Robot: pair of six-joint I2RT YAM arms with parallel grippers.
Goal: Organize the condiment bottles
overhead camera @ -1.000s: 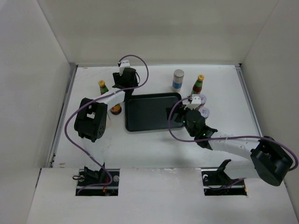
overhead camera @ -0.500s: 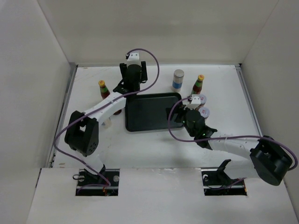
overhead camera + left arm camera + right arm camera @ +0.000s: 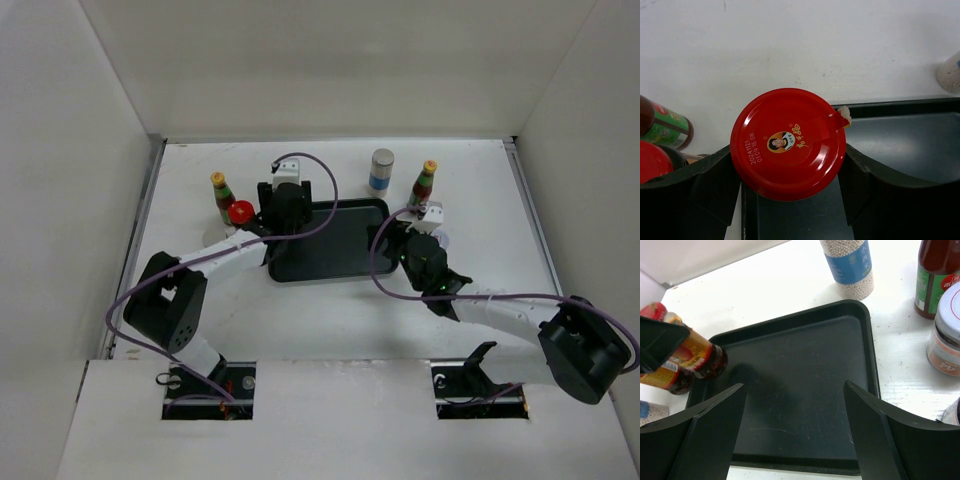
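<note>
Red-lidded jar [image 3: 787,145], long axis upright, is gripped at mid-opening by the left jaws over the far-left corner of the black tray [image 3: 800,380], whose bare floor lies to its right; right jaws, spread wide and empty, hover at the tray's right edge.

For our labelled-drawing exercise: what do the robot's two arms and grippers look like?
The left arm and right arm are white tubes between bulky black round joints, each trailed by a looping purple cable. The fingers are broad, matte black wedges.
</note>
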